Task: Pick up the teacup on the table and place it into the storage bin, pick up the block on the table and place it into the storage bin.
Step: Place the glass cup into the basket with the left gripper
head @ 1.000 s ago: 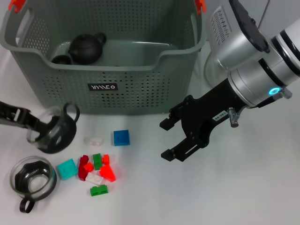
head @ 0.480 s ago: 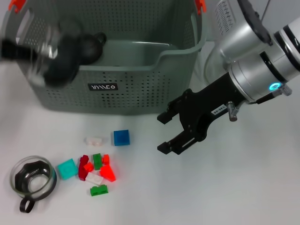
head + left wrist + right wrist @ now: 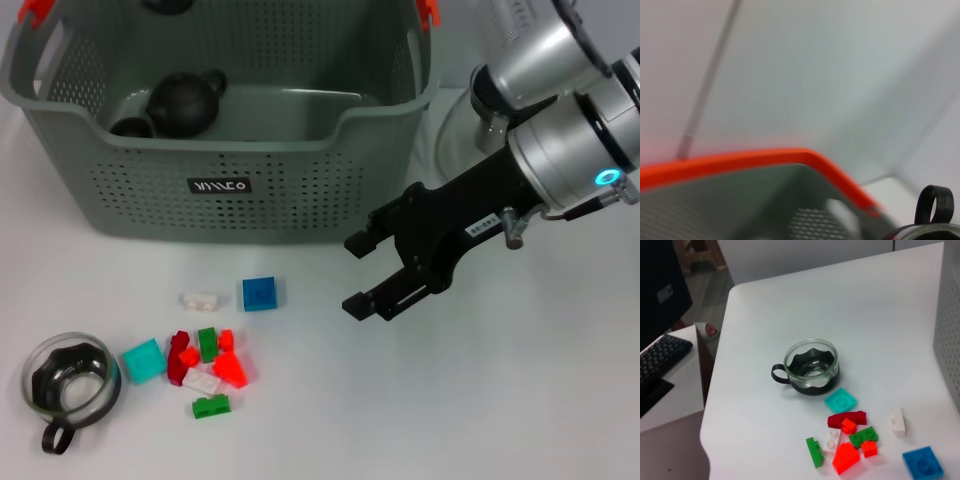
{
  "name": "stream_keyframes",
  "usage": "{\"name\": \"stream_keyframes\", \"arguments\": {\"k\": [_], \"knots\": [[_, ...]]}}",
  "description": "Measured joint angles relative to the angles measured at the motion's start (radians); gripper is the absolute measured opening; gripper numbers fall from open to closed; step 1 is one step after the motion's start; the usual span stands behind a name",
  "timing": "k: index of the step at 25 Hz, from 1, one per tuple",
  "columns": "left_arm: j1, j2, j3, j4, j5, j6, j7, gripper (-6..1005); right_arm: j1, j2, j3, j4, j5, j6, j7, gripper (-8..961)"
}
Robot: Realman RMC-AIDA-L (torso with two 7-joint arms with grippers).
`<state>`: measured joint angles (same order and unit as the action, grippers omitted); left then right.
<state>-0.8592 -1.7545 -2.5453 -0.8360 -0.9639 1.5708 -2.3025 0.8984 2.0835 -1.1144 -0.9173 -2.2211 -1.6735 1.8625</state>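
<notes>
The grey-green storage bin [image 3: 300,190] stands at the back of the table. A dark teacup [image 3: 166,5] hangs over the bin's far left side at the top edge of the head view. My left gripper is shut on it, though its fingers are out of sight. The left wrist view shows that cup's black handle [image 3: 935,205]. A second glass teacup [image 3: 68,378] sits at the table's front left. A blue block [image 3: 261,293] lies in front of the bin, and a pile of small blocks [image 3: 205,360] sits nearer me. My right gripper [image 3: 356,275] hovers open to the right of the blue block.
A black teapot [image 3: 185,100] and a small dark cup [image 3: 130,127] lie inside the bin. A loose white brick [image 3: 200,299] lies left of the blue block. The right wrist view shows the table's rounded corner [image 3: 715,405], with a keyboard [image 3: 657,360] beyond it.
My left gripper lifted a teacup from the table's left, over the bin's front wall, to above the bin's far side. The right gripper stayed open and barely shifted.
</notes>
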Motion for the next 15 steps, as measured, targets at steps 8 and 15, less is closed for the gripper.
{"name": "stream_keyframes", "arguments": {"k": [8,15], "knots": [[-0.057,-0.047,0.230,0.136,0.044,-0.391,0.000,44,-0.005,-0.008,0.055,0.034,0.000,-0.022,0.000,825],[-0.090,-0.131,0.260,0.136,0.219,-0.534,-0.014,44,-0.006,-0.010,0.056,0.046,0.000,-0.019,0.001,824]]}}
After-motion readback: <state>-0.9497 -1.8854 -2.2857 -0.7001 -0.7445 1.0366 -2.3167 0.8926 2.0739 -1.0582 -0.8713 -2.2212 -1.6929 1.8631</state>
